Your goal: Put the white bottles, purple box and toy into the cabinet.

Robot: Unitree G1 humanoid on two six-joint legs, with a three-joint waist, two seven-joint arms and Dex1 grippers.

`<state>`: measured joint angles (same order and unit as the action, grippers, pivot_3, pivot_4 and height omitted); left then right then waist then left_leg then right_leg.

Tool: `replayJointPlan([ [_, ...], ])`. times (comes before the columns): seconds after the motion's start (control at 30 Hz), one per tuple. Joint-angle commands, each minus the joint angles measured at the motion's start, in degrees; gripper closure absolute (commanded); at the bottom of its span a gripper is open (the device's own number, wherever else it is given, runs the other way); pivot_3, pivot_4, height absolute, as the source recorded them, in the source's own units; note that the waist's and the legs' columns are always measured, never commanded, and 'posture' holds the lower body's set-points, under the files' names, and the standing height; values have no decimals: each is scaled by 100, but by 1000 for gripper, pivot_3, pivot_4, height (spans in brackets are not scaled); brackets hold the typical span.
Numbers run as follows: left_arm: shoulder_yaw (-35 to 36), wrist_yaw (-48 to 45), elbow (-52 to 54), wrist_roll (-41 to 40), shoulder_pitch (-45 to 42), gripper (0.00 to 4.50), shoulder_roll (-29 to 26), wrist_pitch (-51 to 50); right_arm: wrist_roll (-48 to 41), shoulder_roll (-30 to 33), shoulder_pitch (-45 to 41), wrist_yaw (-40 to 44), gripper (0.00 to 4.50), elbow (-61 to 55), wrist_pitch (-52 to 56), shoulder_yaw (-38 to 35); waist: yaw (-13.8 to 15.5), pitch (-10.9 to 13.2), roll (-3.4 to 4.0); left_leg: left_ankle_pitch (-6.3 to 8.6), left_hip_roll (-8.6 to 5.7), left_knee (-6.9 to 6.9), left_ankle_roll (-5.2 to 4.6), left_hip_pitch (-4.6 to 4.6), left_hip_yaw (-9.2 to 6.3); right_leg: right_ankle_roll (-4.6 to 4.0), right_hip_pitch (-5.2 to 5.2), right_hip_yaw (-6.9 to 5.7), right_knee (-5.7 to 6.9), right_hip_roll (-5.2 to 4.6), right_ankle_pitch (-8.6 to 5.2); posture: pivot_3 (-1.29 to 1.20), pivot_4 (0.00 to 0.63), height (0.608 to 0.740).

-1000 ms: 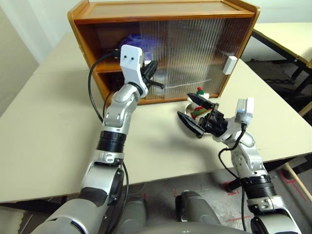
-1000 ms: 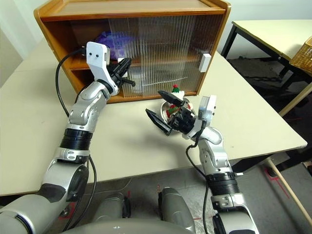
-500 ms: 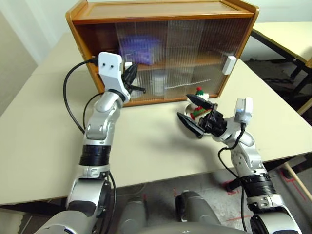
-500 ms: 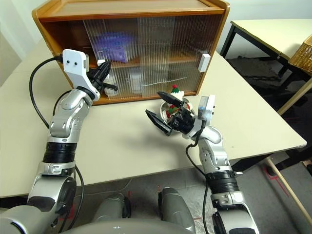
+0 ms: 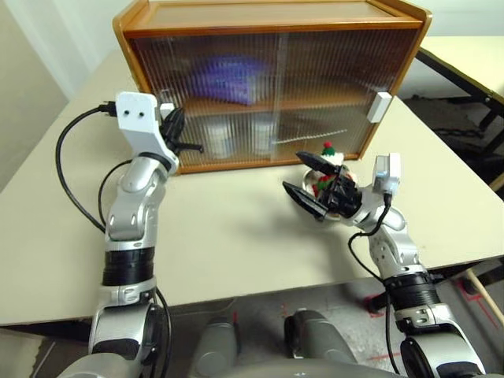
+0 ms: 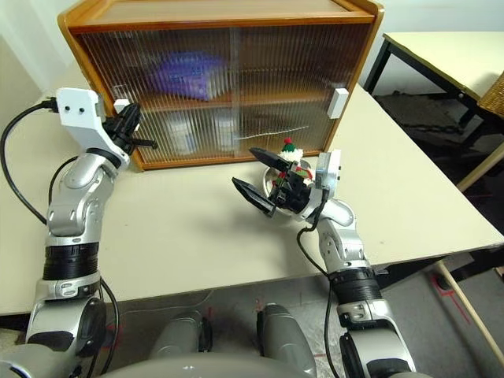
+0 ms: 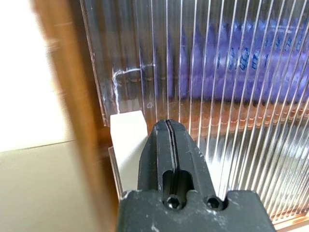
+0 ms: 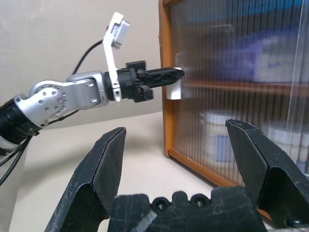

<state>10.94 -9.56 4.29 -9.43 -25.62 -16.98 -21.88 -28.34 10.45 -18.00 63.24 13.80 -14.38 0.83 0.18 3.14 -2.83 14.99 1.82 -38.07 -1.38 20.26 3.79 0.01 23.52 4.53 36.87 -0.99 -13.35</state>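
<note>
The cabinet (image 5: 268, 16) stands at the back of the table with both ribbed doors drawn across its front. Behind them the purple box (image 5: 230, 77) shows blurred on the upper shelf and two white bottles (image 5: 220, 140) (image 5: 262, 135) on the lower one. My left gripper (image 7: 166, 126) is shut, its tip against the white handle (image 7: 128, 140) at the cabinet's left end. The toy (image 6: 293, 161) sits in a metal pan on the table before the cabinet's right corner. My right gripper (image 5: 309, 179) hangs open just in front of it, holding nothing.
A second white handle (image 5: 380, 106) sits on the right door. Bare tabletop (image 5: 228, 228) lies between my arms. Another table (image 5: 472, 55) and a wicker basket (image 6: 494, 90) stand off to the right, past the table's edge.
My left gripper has moved left along the cabinet front, and the left door slid with it, covering the open left side. The right arm has kept still.
</note>
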Motion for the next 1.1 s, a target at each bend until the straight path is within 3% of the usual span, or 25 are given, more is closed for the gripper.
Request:
replayJointPlan([
  [0.03,155,96,224,-4,246,4469,-77,-139,-40,14,-97,80,0,90,-42,-59,21,0,0,0,-1,0,1,0,2,0,2,2,-2,-1,0,193,0,740],
  [0.17,199,44,423,-149,374,4469,-38,-158,-46,21,-132,97,0,100,-30,-82,69,0,-1,3,-1,0,5,2,7,0,2,10,-4,-2,0,197,0,740],
  [0.3,145,-660,553,-830,447,4469,94,140,-67,114,-124,49,0,60,4,-188,109,-1,-2,3,1,1,6,1,5,0,4,-1,-4,-3,-1,197,0,740],
  [0.4,61,-1357,691,-1355,640,3792,25,81,-156,338,-117,23,0,35,76,-419,137,-1,-2,3,-1,0,6,4,8,-2,5,-2,-10,-7,-1,193,0,740],
  [0.57,70,-2345,807,-2040,993,1887,-224,9,-409,795,-58,-25,0,-58,288,-885,212,-1,-2,3,-2,0,5,11,14,0,4,1,-31,-11,-5,185,0,740],
  [0.73,-61,-3507,796,-2362,1497,63,-784,114,-529,1310,-57,-271,1321,62,425,-1496,216,0,-2,4,1,6,7,13,16,-3,4,2,-42,-9,-18,177,0,740],
  [0.87,-389,-4643,403,-1833,2004,0,-1488,907,-128,1785,-412,-1182,2868,1082,237,-2089,206,0,-1,5,1,8,7,12,20,-14,4,6,-47,-10,-29,166,0,740],
  [1.0,-373,-5064,174,-1979,2132,0,-1570,1201,114,1953,-677,-1754,4388,1700,81,-2307,206,2,1,2,0,9,3,12,27,-96,4,19,-49,-16,-78,165,0,740],
  [1.1,-273,-5251,128,-2147,2220,0,-1496,1336,357,2062,-918,-2292,4453,2071,8,-2399,184,3,3,-1,2,10,-2,12,35,-89,3,30,-46,-15,-74,168,0,740],
])
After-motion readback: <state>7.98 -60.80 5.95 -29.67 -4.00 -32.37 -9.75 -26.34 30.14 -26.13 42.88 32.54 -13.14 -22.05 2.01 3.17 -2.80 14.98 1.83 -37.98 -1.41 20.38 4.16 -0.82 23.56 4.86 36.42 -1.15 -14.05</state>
